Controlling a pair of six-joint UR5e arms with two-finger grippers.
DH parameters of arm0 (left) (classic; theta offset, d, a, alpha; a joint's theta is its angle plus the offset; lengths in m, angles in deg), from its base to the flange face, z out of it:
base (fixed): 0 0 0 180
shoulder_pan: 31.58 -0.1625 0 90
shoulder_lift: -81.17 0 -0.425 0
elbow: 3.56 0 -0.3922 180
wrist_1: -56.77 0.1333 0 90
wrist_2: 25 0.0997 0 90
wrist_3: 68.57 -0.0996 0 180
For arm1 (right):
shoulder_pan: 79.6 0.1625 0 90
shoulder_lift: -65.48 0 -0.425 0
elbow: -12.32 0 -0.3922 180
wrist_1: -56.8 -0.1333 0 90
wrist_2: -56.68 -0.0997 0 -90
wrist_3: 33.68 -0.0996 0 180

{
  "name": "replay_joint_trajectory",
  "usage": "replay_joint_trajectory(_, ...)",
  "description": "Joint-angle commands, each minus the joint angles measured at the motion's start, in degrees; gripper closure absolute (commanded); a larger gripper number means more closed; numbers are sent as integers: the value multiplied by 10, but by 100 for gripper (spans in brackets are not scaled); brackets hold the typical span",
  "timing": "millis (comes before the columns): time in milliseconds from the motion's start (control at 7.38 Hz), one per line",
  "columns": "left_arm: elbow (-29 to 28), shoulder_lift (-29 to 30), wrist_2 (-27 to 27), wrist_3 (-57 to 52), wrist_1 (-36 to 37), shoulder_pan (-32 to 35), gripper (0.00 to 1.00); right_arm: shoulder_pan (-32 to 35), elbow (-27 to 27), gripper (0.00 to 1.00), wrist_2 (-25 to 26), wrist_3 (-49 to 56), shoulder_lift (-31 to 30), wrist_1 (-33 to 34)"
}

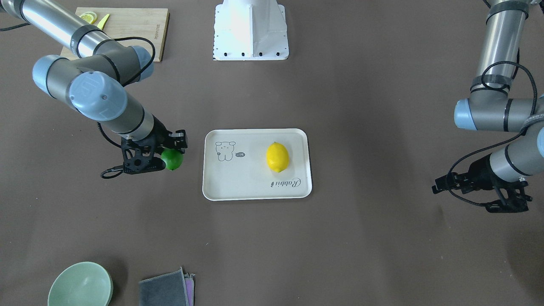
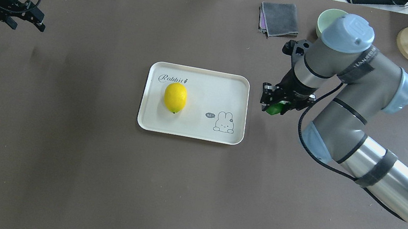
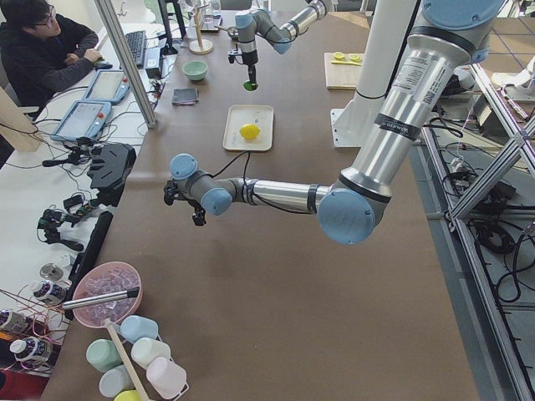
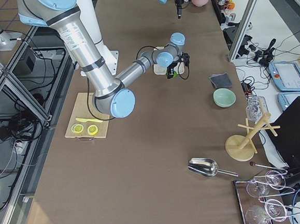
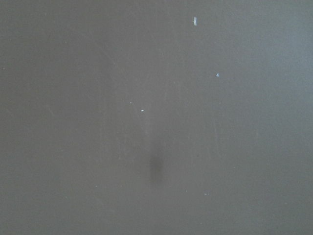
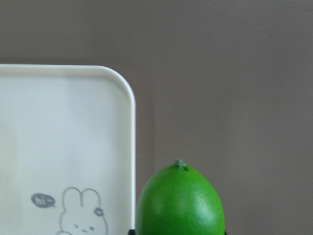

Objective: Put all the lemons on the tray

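1. Beside the tray, just off its short edge, your right end effector is clamped on the green lemon. The yellow lemon already lies on the tray.
2. Release here and the fruit probably lands on the surface or strikes the rim and rolls away.
3. Carry it across too low and it may clip the raised rim and shove the tray.
4. Let go from too high and the oval fruit can roll into the yellow one, or off the tray.
5. Your left end effector sits well apart. It is open.
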Motion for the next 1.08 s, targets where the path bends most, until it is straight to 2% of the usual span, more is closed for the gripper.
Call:
replay_joint_trajectory(0,0,1,0,1,0,0,2,-29,-71,100,22,-64,91,-2)
replay_joint_trajectory(136,0,0,0,1,1,0,2,-37,-90,100,33,-81,109,-6)
replay_joint_trajectory(271,0,0,-1,1,1,0,2,-40,-91,9,39,-80,111,-6)
replay_joint_trajectory(407,0,0,0,1,1,0,2,-43,-90,0,65,-79,116,-6)
replay_joint_trajectory(949,1,2,0,0,1,-1,2,-45,-90,0,66,-84,111,-2)
